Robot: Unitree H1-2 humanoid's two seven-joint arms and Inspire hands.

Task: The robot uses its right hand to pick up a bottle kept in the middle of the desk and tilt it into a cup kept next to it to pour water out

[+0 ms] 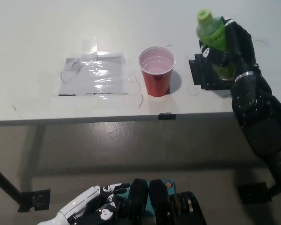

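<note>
Left robot hand (86,208), white, idle at 7 o'clock low in frame, well below the table (33,42) edge, holding nothing, fingers loosely spread.

Taped plastic sheet (96,75) at 10 o'clock on the table, not in play.

Red cup (157,70) upright near centre, roughly 12 o'clock. Pale inside; can't tell if there's liquid in it.

Green bottle (214,40) at 2 o'clock, just right of the cup, over a black patch (201,72) on the table. Right robot hand (229,47) wrapped around its body, gripping it. Bottle leans with its top toward the cup; base hidden by the hand, so can't tell if it's clear of the table. Cap looks on; contents green, level unreadable.

Step in hand, my read: carry and tip.
- Get the bottle mouth over the cup rim before adding tilt; it sits right of the rim now.
- Keep the bottle base clear of the cup wall; a light cup likely tips easily.
- Tilt slowly.
</note>
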